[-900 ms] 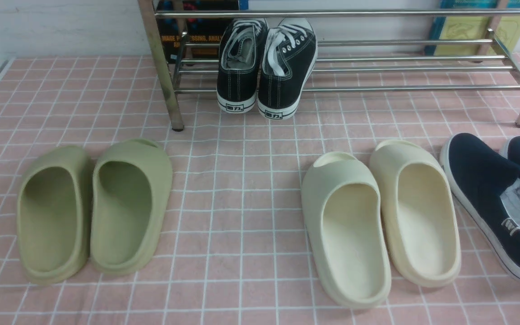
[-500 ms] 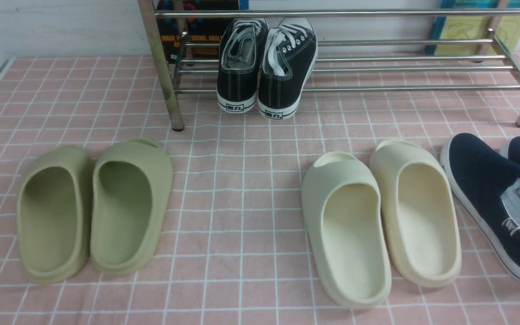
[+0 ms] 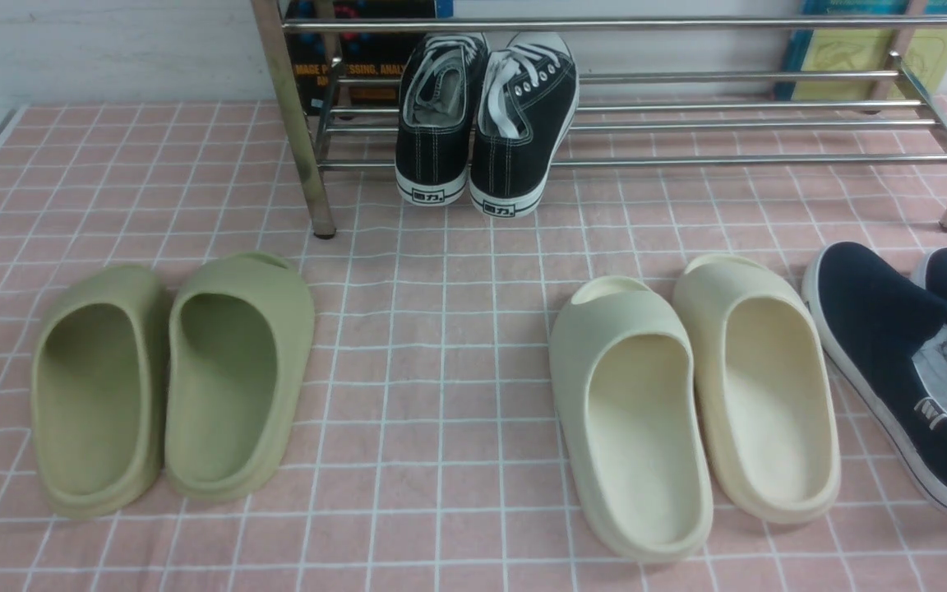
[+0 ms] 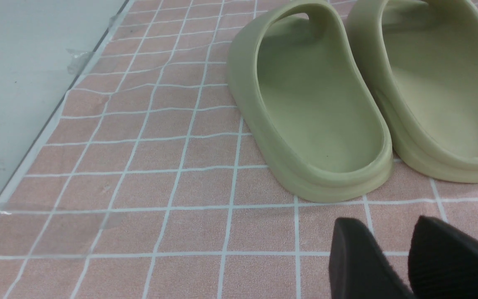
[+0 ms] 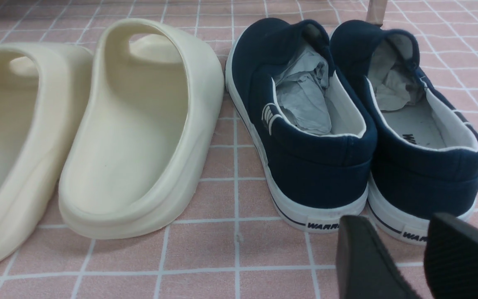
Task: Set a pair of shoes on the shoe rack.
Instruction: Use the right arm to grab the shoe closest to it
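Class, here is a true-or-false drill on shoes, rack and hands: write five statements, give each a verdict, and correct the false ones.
1. The navy slip-ons stand on the floor. True.
2. The black lace-up sneakers lie beside the green slides. False: they are on the lower shelf of the metal rack.
3. The right hand is gripping a cream slide. False: it is open and holds nothing.
4. The cream slides are between the green slides and the navy slip-ons. True.
5. The left hand is shut. False: its fingers stand apart.
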Available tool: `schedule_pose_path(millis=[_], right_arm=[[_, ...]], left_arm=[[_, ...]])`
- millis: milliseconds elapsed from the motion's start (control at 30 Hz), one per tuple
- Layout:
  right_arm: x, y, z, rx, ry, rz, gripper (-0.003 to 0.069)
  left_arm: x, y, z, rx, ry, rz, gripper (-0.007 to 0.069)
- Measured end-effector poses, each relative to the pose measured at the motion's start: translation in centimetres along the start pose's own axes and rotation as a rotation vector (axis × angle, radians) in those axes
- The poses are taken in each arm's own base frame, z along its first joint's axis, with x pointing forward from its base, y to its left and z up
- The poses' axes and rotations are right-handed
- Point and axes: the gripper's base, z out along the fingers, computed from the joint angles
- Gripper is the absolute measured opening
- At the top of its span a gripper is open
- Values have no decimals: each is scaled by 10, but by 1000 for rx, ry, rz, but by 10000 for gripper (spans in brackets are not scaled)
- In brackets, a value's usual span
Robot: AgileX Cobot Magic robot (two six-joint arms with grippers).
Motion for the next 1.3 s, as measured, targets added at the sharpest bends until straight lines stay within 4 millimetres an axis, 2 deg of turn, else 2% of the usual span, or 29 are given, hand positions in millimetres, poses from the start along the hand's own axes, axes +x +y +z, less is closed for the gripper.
schedule_pose_path(millis=[300,800,967,1167,1300], right_arm=[[0,0,0,4,0,-11,240],[0,4,0,-39,0,102,240],[-1,12,-1,-128,13,331,240],[-6,28,-4,-325,55,815,240],[-11,30,-5,-375,36,961,240]], left_arm=[[0,0,0,0,0,0,225],[0,0,0,0,0,0,227],[0,0,0,0,0,0,233],[0,0,0,0,0,0,237],[0,0,0,0,0,0,237]])
